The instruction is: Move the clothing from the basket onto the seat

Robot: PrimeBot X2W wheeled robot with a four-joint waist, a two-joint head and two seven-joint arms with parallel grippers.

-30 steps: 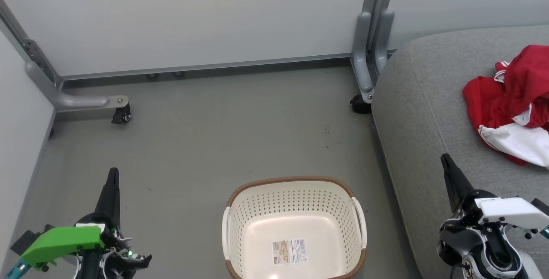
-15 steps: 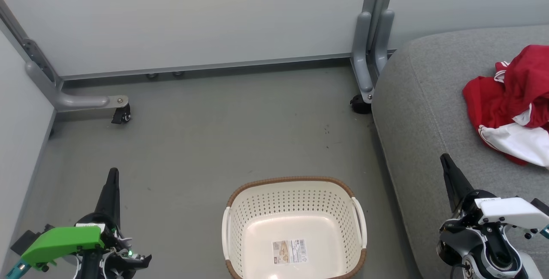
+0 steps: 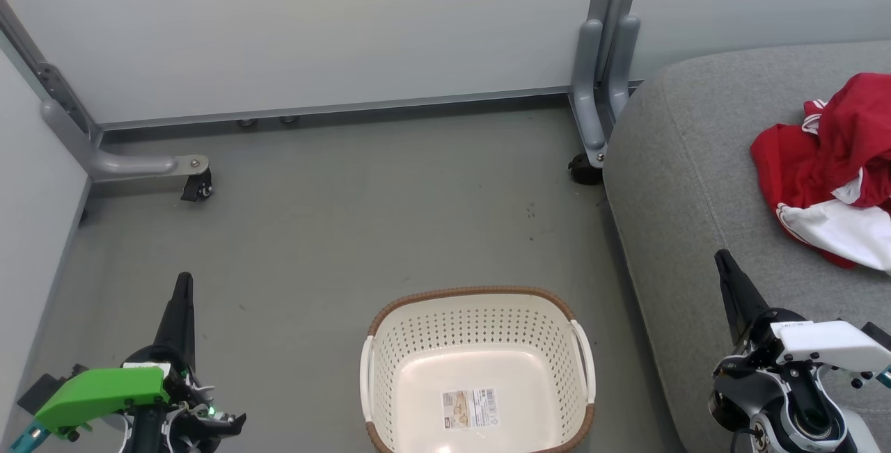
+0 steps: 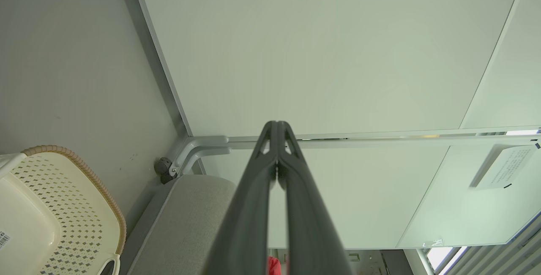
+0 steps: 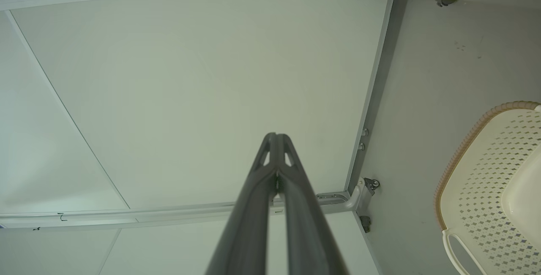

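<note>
Grey floor (image 3: 348,230): laundry basket (image 3: 473,293), bottom centre, empty; clothing (image 3: 828,161) heaped upper right on the seat (image 3: 682,161); left gripper (image 3: 184,280) and right gripper (image 3: 721,255) pressed together, unladen, so the job is not yet done.

No change is being registered across the head views: nothing is being carried, shifted or released. The left gripper (image 3: 184,284) and right gripper (image 3: 722,259) are being held motionless, and the clothing (image 3: 828,161) is being left undisturbed on the seat (image 3: 682,181).
</note>
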